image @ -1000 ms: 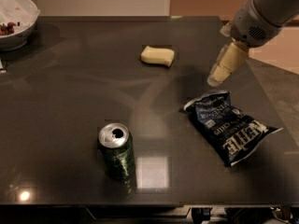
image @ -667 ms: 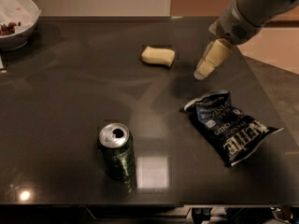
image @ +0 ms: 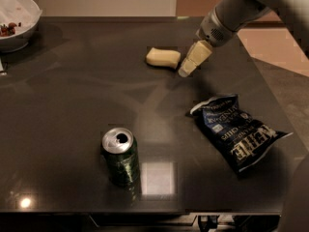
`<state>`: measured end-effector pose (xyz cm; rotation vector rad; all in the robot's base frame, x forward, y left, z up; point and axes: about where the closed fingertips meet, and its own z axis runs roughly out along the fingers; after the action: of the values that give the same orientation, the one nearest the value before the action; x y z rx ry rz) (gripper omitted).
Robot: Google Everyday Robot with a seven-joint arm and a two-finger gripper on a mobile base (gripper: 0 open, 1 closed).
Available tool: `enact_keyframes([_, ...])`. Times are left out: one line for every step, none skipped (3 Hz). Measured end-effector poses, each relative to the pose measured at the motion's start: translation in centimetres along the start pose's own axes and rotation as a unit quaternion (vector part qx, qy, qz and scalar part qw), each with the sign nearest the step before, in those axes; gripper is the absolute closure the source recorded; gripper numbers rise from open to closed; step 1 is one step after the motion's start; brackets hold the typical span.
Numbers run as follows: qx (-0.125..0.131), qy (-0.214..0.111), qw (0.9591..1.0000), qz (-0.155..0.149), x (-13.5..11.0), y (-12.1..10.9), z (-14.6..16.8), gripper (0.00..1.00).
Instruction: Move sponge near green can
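Observation:
The pale yellow sponge (image: 163, 57) lies on the dark table (image: 72, 105) toward the back, right of centre. The green can (image: 120, 156) stands upright near the front, left of centre, its silver top open. My gripper (image: 186, 71) comes in from the upper right on a grey arm; its beige tips point down-left and sit just right of the sponge, well above the table. Nothing is visibly held in it.
A dark blue chip bag (image: 239, 131) lies at the right, between the gripper and the front edge. A white bowl (image: 17, 21) with some food stands at the back left corner. The table's front edge runs along the bottom.
My gripper has moved left across the table, from above the chip bag's far end to right beside the sponge. Sponge, can and bag have not moved.

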<state>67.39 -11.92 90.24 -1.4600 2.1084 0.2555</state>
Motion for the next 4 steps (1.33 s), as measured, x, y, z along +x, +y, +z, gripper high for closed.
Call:
enact_keyframes([-0.015, -0.006, 0.9998, 0.013, -1.0, -1.2, 3.5, 0.00])
enact_keyframes([-0.029, -0.013, 0.9992, 0.024, -1.3, -2.1, 6.0, 0.00])
enact_keyframes([-0.040, -0.012, 0.9987, 0.031, -1.5, -2.9, 8.1, 0.00])
enact_keyframes([-0.046, -0.008, 0.9984, 0.033, -2.1, -3.5, 9.6, 0.00])
